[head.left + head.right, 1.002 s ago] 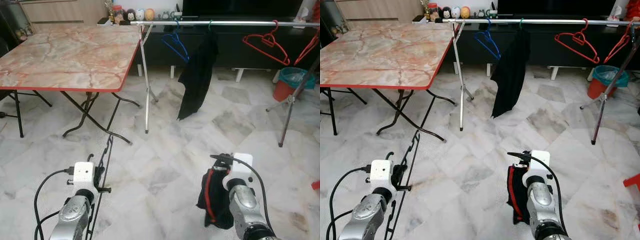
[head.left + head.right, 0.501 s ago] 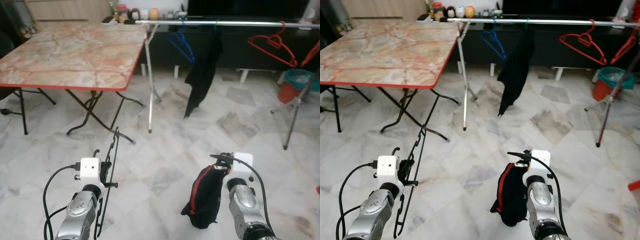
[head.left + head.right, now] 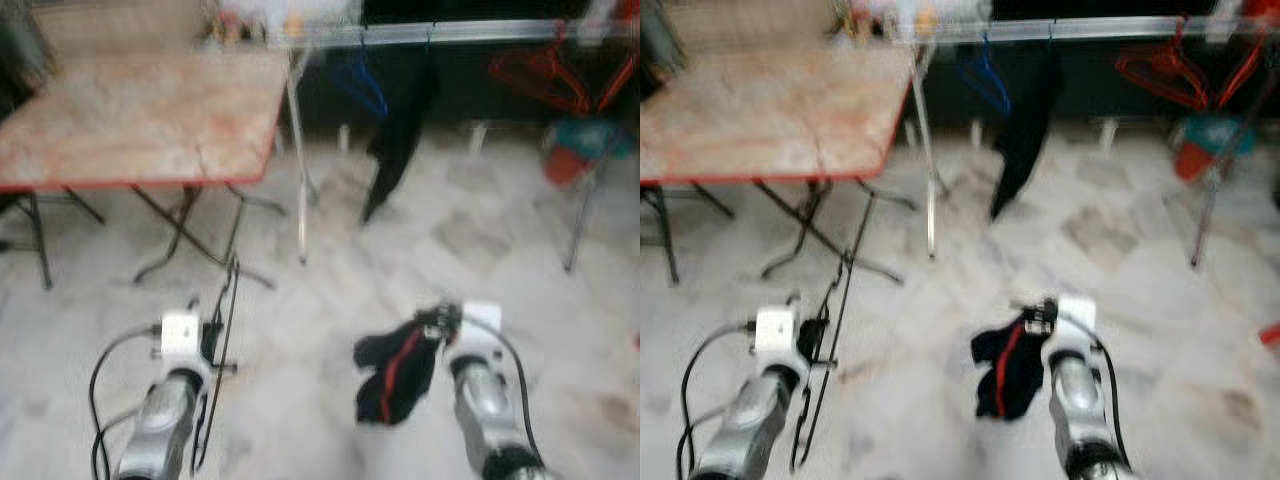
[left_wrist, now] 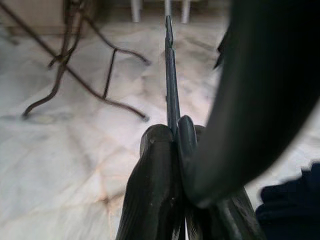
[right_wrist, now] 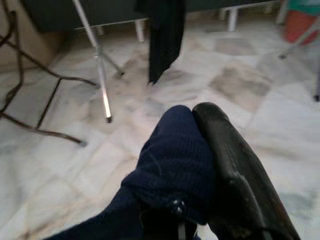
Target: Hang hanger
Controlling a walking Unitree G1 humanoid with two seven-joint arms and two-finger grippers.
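Black wire hanger [image 3: 222,330] pinched upright in left hand [image 4: 172,145]; dark garment [image 3: 392,367] clamped in right hand [image 5: 200,150], dangling above marble floor [image 3: 300,330]. Ahead: marble tabletop [image 3: 140,120], clothes rail [image 3: 450,32] with hung black cloth [image 3: 400,130], red hangers [image 3: 545,75]. Blurred.

Marble-patterned folding table [image 3: 140,120] with red edge, standing on pale marble floor [image 3: 300,330]. Red bin [image 3: 568,160] with teal liner near far right, beside rack leg [image 3: 582,215].
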